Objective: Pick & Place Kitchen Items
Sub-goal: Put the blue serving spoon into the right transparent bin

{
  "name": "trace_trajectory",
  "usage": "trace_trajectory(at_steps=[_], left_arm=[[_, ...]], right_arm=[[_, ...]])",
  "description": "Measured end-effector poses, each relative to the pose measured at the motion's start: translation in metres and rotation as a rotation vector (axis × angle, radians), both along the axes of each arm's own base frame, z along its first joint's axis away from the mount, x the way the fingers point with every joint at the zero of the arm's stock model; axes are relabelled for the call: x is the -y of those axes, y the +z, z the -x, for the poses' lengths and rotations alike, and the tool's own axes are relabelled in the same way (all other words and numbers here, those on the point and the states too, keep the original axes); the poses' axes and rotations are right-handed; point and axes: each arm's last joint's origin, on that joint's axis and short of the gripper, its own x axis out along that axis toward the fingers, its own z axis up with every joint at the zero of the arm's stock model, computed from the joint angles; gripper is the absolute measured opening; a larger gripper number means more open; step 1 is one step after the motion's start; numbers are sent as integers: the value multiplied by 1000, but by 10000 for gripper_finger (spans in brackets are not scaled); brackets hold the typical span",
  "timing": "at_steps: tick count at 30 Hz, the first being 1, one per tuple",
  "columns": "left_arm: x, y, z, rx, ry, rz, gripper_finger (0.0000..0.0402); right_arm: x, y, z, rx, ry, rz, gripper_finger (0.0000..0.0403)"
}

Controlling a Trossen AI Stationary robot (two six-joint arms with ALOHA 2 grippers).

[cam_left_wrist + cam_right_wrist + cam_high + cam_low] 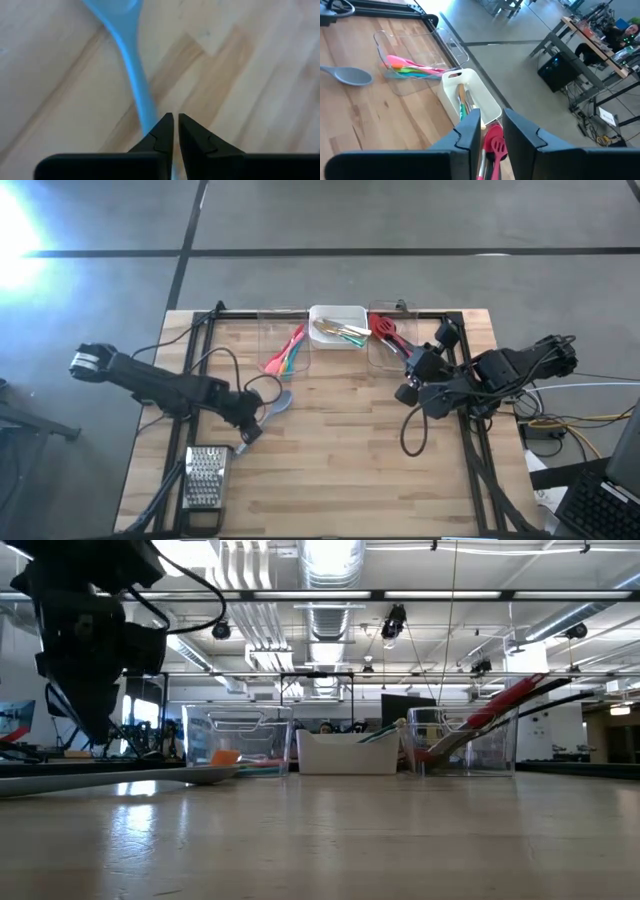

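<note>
Left gripper (250,423) low over wooden table (340,470), fingers (162,132) nearly shut but empty above handle of blue spoon (131,65); spoon bowl lies flat on boards (looks grey-blue from above), just past gripper. Metal grater (205,477) near it, apart.

Right gripper (408,370) above right clear bin (385,345), jaws parted a little, nothing between them; red spatula (492,145) in bin below.

Left clear bin (285,350) holds pink, orange, green utensils (415,66). White tub (337,327) between bins holds wood-handled cutlery (340,332).
</note>
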Motion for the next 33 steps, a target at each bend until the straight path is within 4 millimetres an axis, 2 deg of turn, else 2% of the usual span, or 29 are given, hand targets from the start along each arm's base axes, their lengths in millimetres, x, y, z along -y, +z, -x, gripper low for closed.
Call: trace_trajectory(at_steps=[12, 16, 22, 29, 33], left_arm=[[-2, -16, -11, -24, -48, -88, 122], [-6, -24, -22, -17, -62, -124, 139], [-13, -38, -29, -66, -43, -171, 139], [-13, -52, -35, -100, -41, -175, 129], [-13, -58, -37, -124, -25, -180, 92]], right_arm=[[0, 0, 0, 0, 1, 1, 89], [0, 0, 0, 1, 1, 3, 86], [0, 0, 0, 2, 1, 2, 77], [0, 0, 0, 2, 1, 3, 85], [0, 0, 0, 2, 1, 3, 89]])
